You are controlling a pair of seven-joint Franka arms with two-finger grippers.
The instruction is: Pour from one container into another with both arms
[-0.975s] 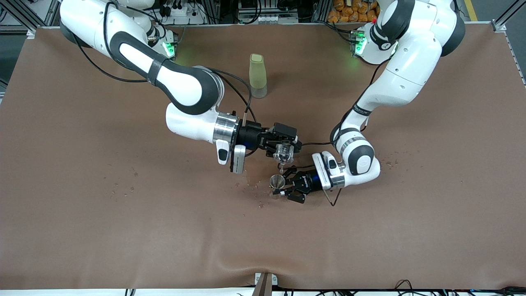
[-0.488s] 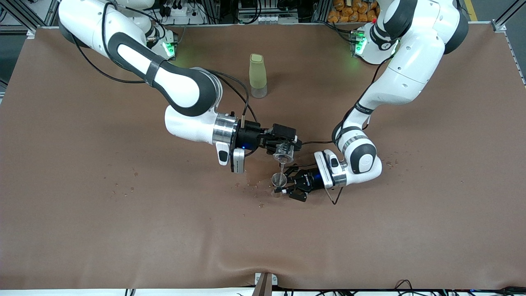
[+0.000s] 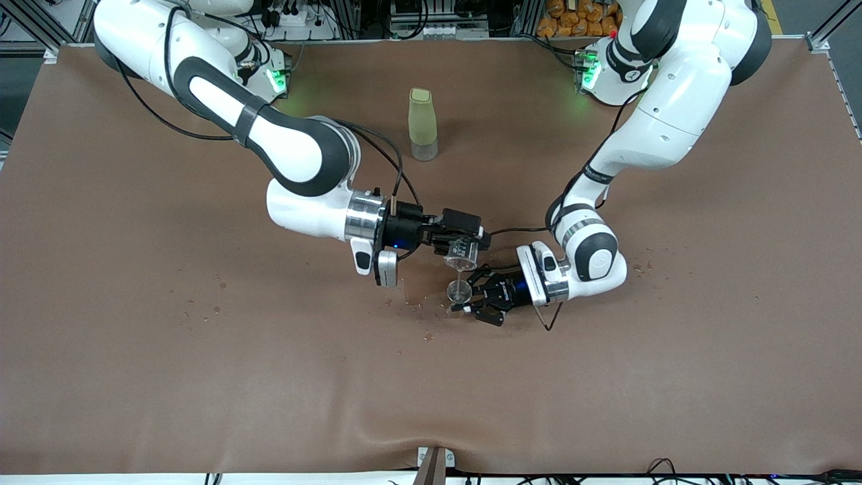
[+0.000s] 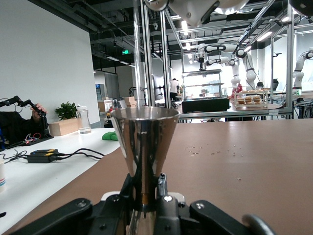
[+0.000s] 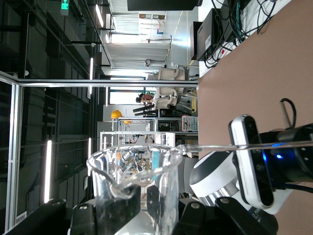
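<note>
Mid-pour, by the look of it: right tool (image 3: 465, 241) clamped on the tipped glass cup (image 3: 460, 253), thin stream falling toward the jigger (image 3: 459, 292) clamped upright at its waist in the left tool (image 3: 471, 304), both over mid-bench, bottle (image 3: 422, 124) well apart. Narrow rim under a thin stream, so any sideways drift or shake of either arm likely to send liquid past it onto the bench (image 3: 135, 377), already flecked with spots (image 3: 412, 306) beside the jigger. Overflow likely too if tipped too long into so small a cone.
</note>
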